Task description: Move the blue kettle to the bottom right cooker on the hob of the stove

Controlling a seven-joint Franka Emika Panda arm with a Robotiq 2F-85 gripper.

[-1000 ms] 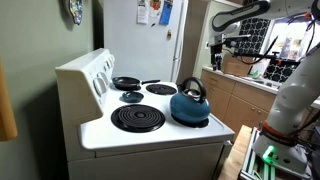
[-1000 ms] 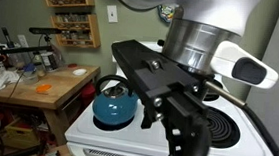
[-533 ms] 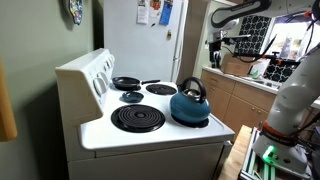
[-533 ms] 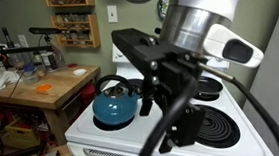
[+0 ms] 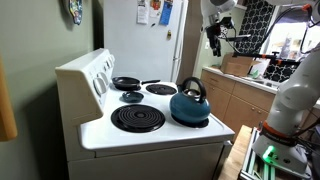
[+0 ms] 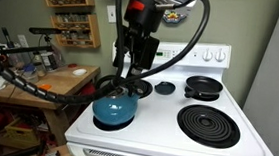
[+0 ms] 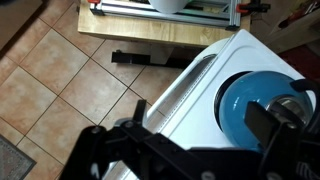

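Observation:
The blue kettle [image 5: 190,105] stands on a coil at the near corner of the white hob [image 5: 100,128]. It also shows in the other exterior view [image 6: 114,109] and at the right of the wrist view [image 7: 262,98], close to the stove's front edge. The top right cooker [image 5: 161,89], a black medium coil, lies bare just behind the kettle. My gripper [image 6: 125,79] hangs open and empty above the kettle and holds nothing. In the wrist view [image 7: 200,116] its right finger [image 7: 268,125] overlaps the kettle. It is small and high in an exterior view [image 5: 213,38].
A black frying pan [image 5: 127,82] [image 6: 204,86] sits on a far coil. The biggest black coil [image 5: 137,119] [image 6: 208,125] and the smallest coil [image 5: 132,97] [image 6: 164,88] are bare. The control panel [image 5: 85,70] rises behind. A cluttered counter [image 5: 250,70] and a wooden table [image 6: 39,85] flank the stove.
The arm has risen and shifted in front of an exterior camera. The gripper now hangs over the kettle. The kettle has not moved.

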